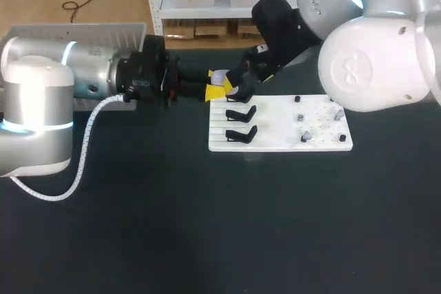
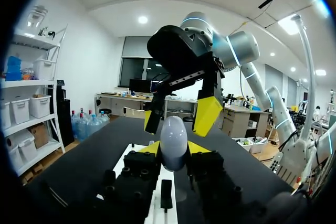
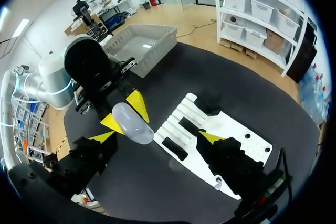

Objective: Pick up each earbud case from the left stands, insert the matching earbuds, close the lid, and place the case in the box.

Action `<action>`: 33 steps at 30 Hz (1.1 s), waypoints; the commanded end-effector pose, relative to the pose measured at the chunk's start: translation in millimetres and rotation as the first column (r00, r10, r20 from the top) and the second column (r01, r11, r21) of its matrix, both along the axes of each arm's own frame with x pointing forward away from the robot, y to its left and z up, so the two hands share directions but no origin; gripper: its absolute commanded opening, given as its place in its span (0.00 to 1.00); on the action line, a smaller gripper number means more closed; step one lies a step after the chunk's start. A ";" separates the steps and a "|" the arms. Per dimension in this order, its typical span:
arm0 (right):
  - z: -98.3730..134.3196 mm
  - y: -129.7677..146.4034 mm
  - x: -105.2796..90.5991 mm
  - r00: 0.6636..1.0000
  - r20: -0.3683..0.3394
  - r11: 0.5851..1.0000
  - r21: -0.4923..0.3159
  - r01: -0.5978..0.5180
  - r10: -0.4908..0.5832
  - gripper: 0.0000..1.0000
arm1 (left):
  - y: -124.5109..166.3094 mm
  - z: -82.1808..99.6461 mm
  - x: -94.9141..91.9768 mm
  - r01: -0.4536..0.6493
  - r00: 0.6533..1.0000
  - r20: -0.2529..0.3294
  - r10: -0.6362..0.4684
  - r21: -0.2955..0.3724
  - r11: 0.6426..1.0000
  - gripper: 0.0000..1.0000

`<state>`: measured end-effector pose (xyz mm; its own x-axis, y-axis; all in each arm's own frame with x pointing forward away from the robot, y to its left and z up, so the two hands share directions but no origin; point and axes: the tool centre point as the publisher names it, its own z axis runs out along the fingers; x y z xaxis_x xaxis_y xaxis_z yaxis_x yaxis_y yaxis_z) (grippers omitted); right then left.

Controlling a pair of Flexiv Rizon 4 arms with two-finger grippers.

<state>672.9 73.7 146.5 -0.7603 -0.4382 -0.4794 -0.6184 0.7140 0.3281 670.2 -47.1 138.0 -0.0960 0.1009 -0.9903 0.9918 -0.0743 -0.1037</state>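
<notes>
Head view, seen from above: the left arm (image 1: 89,80), a thick white and silver tube with a coiled white cable, lies level across the upper left of the frame, its black wrist pointing toward the centre. The left gripper (image 1: 218,89) is closed around the earbud case (image 1: 219,76), one yellow tip on each side. The case is held above the dark matte table (image 1: 207,232), just past the upper left corner of the white board (image 1: 275,141). From the left wrist, the case is a smooth, pale grey egg shape standing upright between the fingers. The right arm (image 1: 372,60), with bulky glossy white joints, comes down from the upper right. The right gripper (image 3: 156,138) hangs over the case with its wedge-shaped yellow tips spread wide, touching nothing. Three black curved stands (image 1: 241,112) sit on the ribbed left half of the flat board. Small dark and pale earbuds (image 1: 304,119) stand on pegs on its right half. The box (image 1: 76,32), a grey plastic tray with slotted walls, rests at the upper left edge.
</notes>
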 end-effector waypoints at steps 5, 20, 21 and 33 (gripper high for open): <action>1.0 -2.0 5.8 0.999 0.022 0.999 -0.015 0.028 -0.027 1.00 | 0.2 -0.6 0.3 0.000 1.000 0.001 0.000 -0.001 1.000 0.00; 35.5 -19.6 15.4 0.990 0.102 0.995 0.028 0.094 -0.097 1.00 | -0.2 1.0 -0.7 0.003 1.000 0.020 -0.003 0.002 1.000 0.00; 38.2 -22.4 14.5 0.989 0.113 0.995 0.023 0.097 -0.099 1.00 | -0.7 2.5 -1.9 0.008 0.999 0.033 -0.008 0.004 1.000 0.00; 46.5 -68.5 1.1 0.961 0.213 0.961 -0.172 0.215 -0.177 1.00 | -1.6 7.3 -10.1 0.010 0.994 0.112 -0.008 -0.019 1.000 0.00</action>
